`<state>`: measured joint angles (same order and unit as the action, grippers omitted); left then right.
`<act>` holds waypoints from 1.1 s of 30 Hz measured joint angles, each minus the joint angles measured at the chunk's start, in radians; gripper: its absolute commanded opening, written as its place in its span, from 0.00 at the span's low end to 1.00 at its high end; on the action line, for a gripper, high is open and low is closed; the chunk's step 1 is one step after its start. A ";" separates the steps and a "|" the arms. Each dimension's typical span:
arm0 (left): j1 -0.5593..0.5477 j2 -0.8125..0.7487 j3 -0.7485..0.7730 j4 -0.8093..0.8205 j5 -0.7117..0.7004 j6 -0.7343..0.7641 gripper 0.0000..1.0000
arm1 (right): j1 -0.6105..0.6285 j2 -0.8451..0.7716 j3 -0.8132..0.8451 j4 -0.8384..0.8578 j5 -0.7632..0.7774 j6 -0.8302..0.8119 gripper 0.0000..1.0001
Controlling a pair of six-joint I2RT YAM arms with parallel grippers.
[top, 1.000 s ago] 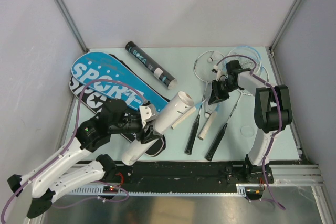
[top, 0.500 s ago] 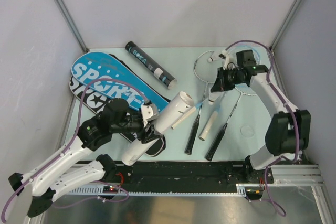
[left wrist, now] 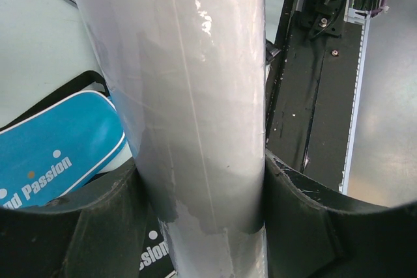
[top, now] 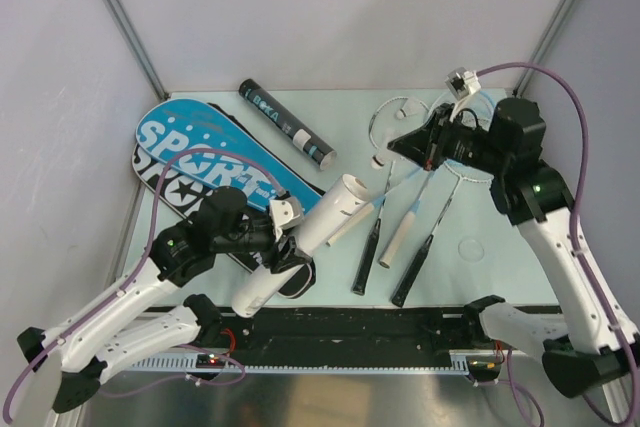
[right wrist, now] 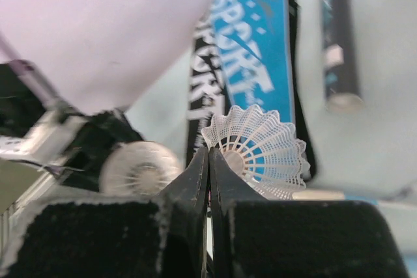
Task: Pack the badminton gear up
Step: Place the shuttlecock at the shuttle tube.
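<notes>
**Checker:** Entry, right side. What differs from a second ago?

**Me:** My right claw [right wrist: 208, 161] was low over the rackets [top: 397, 237], jaws not fully closed. It has since clenched and lifted, and the arm has swung up over the far right of the table [top: 480, 247]. It now grasps a shuttlecock [right wrist: 257, 144] by the edge of its skirt, clear of the table.

**Checker:** Grip sound?

**Me:** Thin. Only the rim of the skirt sits between the fingertips. I judge it could twist or slip on a quick move.

**Checker:** Left side?

**Me:** No change. My left claw [left wrist: 202, 216] grips the white tube [top: 320, 222] round its middle. The tube is tilted, open end up and pointing toward the right arm, above the near end of the blue bag [top: 215, 162].

**Checker:** Meaning for the task?

**Me:** Pick done, loading not. The shuttlecock is well apart from the tube mouth, which lies to the left of the claw in the wrist view. Something pale and ribbed shows in that mouth, too blurred to name. Next I expect to carry the shuttlecock left and feed it in. Rackets, black tube [top: 285, 124] and blue bag lie unpacked on the table.
</notes>
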<state>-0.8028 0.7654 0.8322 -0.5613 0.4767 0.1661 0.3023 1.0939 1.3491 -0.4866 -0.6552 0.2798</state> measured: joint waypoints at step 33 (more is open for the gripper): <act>0.000 0.002 0.000 -0.001 -0.001 -0.017 0.48 | 0.415 -0.140 -0.060 0.127 0.331 0.165 0.00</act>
<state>-0.8028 0.7673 0.8322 -0.5625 0.4755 0.1493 0.7170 0.9543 1.2896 -0.3599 -0.3244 0.4446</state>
